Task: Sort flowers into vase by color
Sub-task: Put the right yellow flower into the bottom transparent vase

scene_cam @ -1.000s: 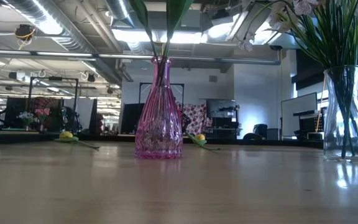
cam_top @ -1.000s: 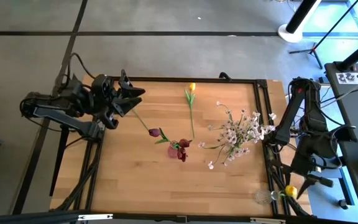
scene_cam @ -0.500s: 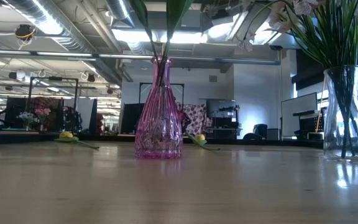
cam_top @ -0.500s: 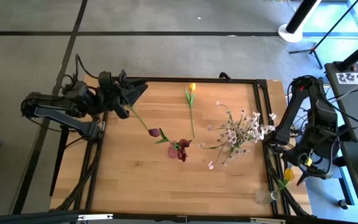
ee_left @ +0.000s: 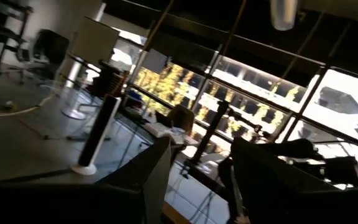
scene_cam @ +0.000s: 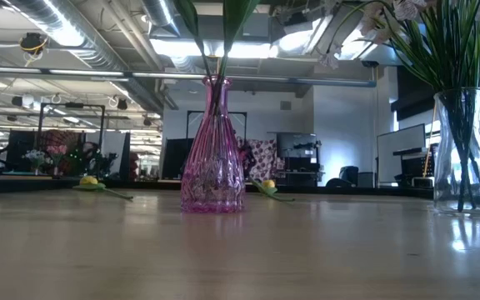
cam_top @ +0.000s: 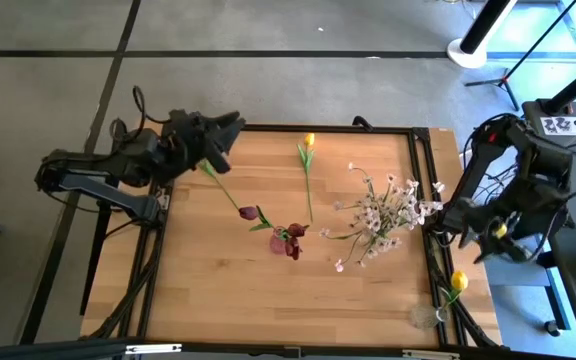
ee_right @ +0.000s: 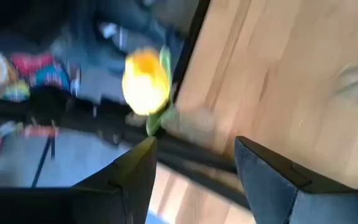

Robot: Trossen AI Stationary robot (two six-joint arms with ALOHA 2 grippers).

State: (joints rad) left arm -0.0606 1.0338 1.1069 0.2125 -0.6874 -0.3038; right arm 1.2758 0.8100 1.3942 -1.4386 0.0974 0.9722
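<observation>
A pink glass vase (scene_cam: 212, 150) stands mid-table holding maroon tulips (cam_top: 290, 240). One more maroon tulip (cam_top: 251, 212) shows left of it, its stem running toward my left gripper (cam_top: 226, 140), which is open, raised and touches nothing. A yellow tulip (cam_top: 308, 145) lies on the table toward the far edge. White-pink sprays (cam_top: 383, 215) fill a clear vase (scene_cam: 465, 154). Another yellow tulip (cam_top: 458, 282) stands with its stem in a small clear vase (cam_top: 425, 317) at the near right corner. My right gripper (cam_top: 490, 240) is open beyond the table's right edge, apart from that tulip (ee_right: 145, 84).
The table's black frame (cam_top: 433, 230) runs along the right edge beside my right arm. Bare wood (cam_top: 218, 290) lies near and left of the pink vase. The left wrist view looks out at windows and room fittings, with no flower in it.
My right gripper has drawn back from the yellow tulip at the near right corner, moving toward the far edge. That tulip's head has swung a little toward the far edge; its stem foot stayed in the small vase. My left gripper has moved toward the far edge and tipped up.
</observation>
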